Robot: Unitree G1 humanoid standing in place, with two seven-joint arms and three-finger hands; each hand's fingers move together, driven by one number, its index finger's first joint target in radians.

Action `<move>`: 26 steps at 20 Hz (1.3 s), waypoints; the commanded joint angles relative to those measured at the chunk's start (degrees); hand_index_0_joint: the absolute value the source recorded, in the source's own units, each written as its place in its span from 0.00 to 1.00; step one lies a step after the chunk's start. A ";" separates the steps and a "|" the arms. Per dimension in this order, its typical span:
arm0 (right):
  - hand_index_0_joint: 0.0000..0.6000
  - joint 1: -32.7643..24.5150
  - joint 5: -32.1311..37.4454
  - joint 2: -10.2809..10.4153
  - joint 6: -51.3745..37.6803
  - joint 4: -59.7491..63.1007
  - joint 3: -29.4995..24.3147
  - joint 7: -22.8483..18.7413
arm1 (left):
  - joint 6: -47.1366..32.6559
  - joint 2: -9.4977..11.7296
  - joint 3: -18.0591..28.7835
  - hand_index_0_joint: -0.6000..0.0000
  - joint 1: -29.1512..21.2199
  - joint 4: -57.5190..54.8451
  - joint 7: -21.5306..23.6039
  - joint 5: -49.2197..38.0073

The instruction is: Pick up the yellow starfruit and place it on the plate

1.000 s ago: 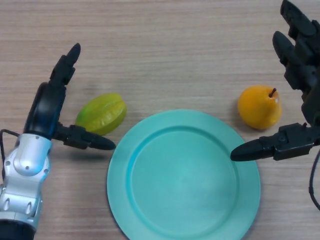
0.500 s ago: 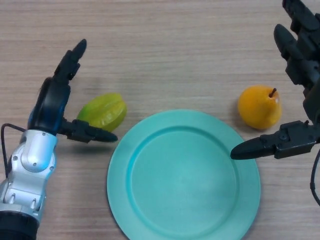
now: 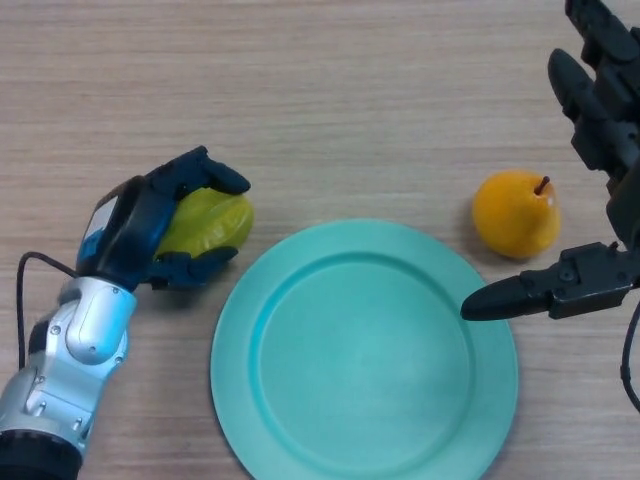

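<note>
The yellow-green starfruit (image 3: 208, 224) lies on the wooden table just left of the teal plate (image 3: 364, 350). My left hand (image 3: 140, 230) is closed round the starfruit, fingers curled over its top and thumb under its near side. The starfruit still rests at table level, beside the plate's left rim. My right hand (image 3: 600, 150) is open at the right edge, fingers spread upward and thumb pointing left over the plate's right rim.
An orange-yellow pear (image 3: 517, 213) with a dark stem stands right of the plate, between the fingers and thumb of my right hand, not touched.
My left hand has closed from open onto the starfruit; its fingers came down over the fruit and the thumb moved in. The right hand has stayed put.
</note>
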 commanded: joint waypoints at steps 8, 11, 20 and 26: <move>0.00 -2.20 -0.58 -0.47 -3.69 -3.83 -1.25 -1.05 | 0.62 1.81 5.06 0.00 4.68 -26.01 -4.36 -5.95; 0.00 -2.01 -0.70 -0.56 -4.01 -3.75 -1.33 -1.08 | -0.67 -0.97 1.35 0.00 8.24 -34.16 -6.59 -2.32; 0.00 -1.03 -0.17 -1.00 -4.34 -4.08 -2.49 -0.89 | 15.66 -6.76 -9.92 0.00 13.14 -38.32 -27.31 0.83; 0.00 -0.78 -0.94 -1.00 -5.08 -3.97 -2.60 -0.60 | 18.67 -6.84 -10.14 0.83 13.03 -37.73 -22.84 -0.86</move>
